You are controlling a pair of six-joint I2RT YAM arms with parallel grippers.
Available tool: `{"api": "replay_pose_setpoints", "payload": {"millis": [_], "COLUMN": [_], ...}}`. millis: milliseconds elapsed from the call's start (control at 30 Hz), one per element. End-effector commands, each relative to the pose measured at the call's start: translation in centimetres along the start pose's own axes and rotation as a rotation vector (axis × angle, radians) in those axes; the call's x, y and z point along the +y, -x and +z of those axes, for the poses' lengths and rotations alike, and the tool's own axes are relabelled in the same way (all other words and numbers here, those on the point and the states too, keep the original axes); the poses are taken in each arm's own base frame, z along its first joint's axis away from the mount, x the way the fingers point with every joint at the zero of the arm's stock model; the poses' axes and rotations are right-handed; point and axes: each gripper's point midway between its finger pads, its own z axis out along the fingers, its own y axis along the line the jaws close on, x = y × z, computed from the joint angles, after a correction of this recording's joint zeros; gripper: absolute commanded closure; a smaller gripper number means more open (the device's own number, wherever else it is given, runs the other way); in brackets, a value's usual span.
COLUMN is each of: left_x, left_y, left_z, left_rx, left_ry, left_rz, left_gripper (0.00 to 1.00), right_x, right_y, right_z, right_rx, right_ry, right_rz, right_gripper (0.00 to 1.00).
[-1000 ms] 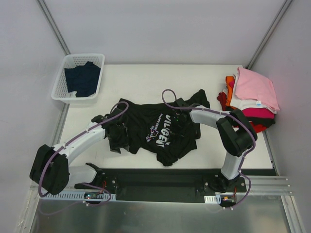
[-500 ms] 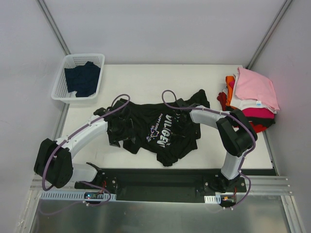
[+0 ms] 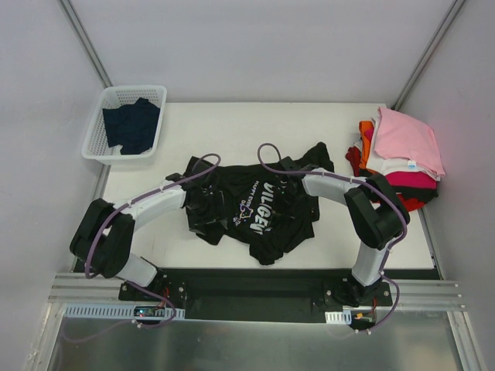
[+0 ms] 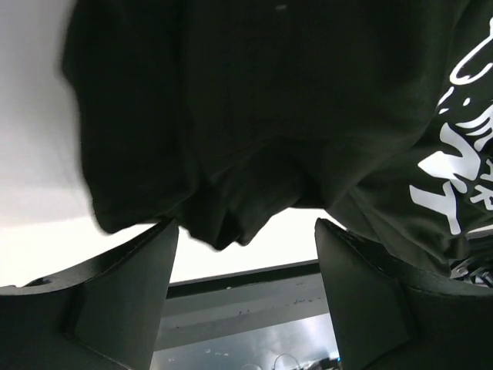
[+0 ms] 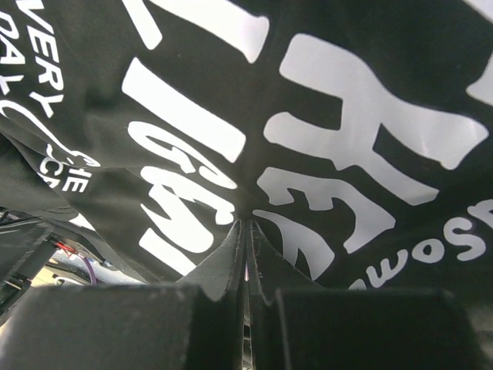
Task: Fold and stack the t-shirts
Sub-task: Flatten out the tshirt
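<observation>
Black tee (image 3: 267, 224) beyond spread left fingers (image 4: 123, 301), pinched by right fingers (image 5: 216, 274)

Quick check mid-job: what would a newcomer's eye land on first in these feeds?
The crumpled black t-shirt with white lettering lies in the middle of the table, both arms reaching over it: the right pincer is shut on its printed chest, and the left pincer is open at its left side. Next comes the bright stack of shirts at the right edge, then the white basket holding dark navy cloth at the far left corner.
</observation>
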Motion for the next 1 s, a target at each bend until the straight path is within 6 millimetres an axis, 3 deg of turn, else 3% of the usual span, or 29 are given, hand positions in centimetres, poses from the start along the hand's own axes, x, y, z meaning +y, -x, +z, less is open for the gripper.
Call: {"api": "replay_pose_setpoints", "payload": {"millis": [0,267,300,333,400,433,500,767,967], "left_x": [-2.4,-1.8,-1.6,-1.6,-1.0,-0.9,-0.6,-1.0,-1.5], "left_y": [0.6,0.1,-0.1,-0.2,-0.5,-0.5,-0.8,-1.3,-2.3], "left_z": [0.6,1.2,1.3,1.1,1.3,1.1,1.3,0.8,-2.2], "left_rx": [0.011,0.028,0.033,0.028,0.029,0.023,0.028,0.035,0.036], "left_ry": [-0.050,-0.028,-0.026,-0.029,-0.015,-0.016,-0.010,-0.036,-0.075], "left_rz": [0.066,0.064,0.063,0.059,0.049,0.041,0.037,0.038,0.051], "left_gripper": [0.29,0.31,0.36,0.53,0.73,0.88,0.94,1.00,0.97], "right_x": [0.2,-0.4,-0.4,-0.4,-0.4,-0.4,-0.1,-0.1,-0.4], "right_y": [-0.3,-0.7,-0.7,-0.7,-0.5,-0.5,-0.3,-0.1,-0.3], "right_z": [-1.0,-0.9,-0.8,-0.8,-0.7,-0.5,-0.5,-0.2,-0.1], "right_rx": [-0.008,0.002,0.003,0.004,0.005,0.010,0.011,0.017,0.019], "right_ry": [-0.006,-0.021,-0.022,-0.022,-0.023,-0.023,-0.018,-0.025,-0.032], "right_rz": [-0.016,-0.017,-0.016,-0.015,-0.016,-0.014,-0.015,-0.012,-0.008], "right_gripper": [0.99,0.99,0.99,0.99,0.99,0.99,0.99,0.99,0.99]}}
